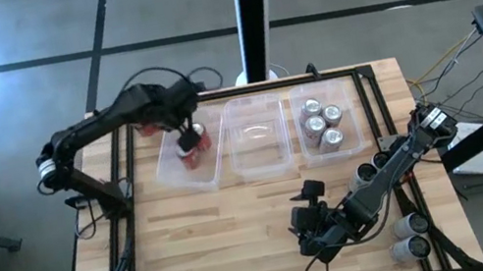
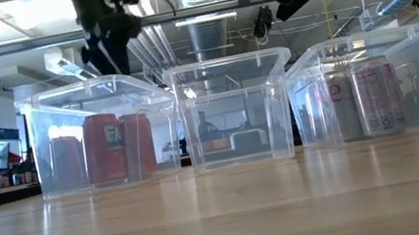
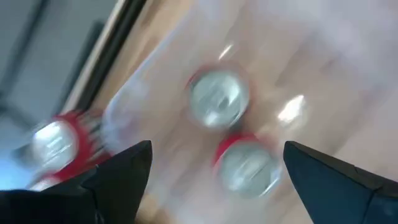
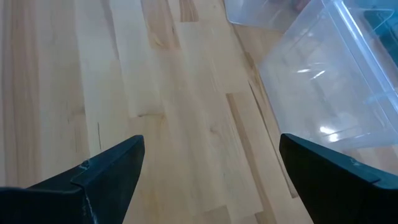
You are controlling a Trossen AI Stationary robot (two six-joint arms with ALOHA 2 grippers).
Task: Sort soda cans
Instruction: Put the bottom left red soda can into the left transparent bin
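My left gripper (image 1: 189, 141) hung spread and empty over the left tub (image 1: 171, 171), two red cans (image 3: 219, 98) directly below it. I judged a straight lift best. Right gripper (image 1: 310, 228), also spread, idled; loose cans (image 1: 409, 247) lay beside its arm.

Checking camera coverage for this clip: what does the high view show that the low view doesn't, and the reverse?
The high view more fully shows both pincers: the left pincer over the left tub, the right pincer over bare table, and loose cans at the table's right edge. Only the low view shows the room behind. Both show the three tubs, the red cans and the silver cans.
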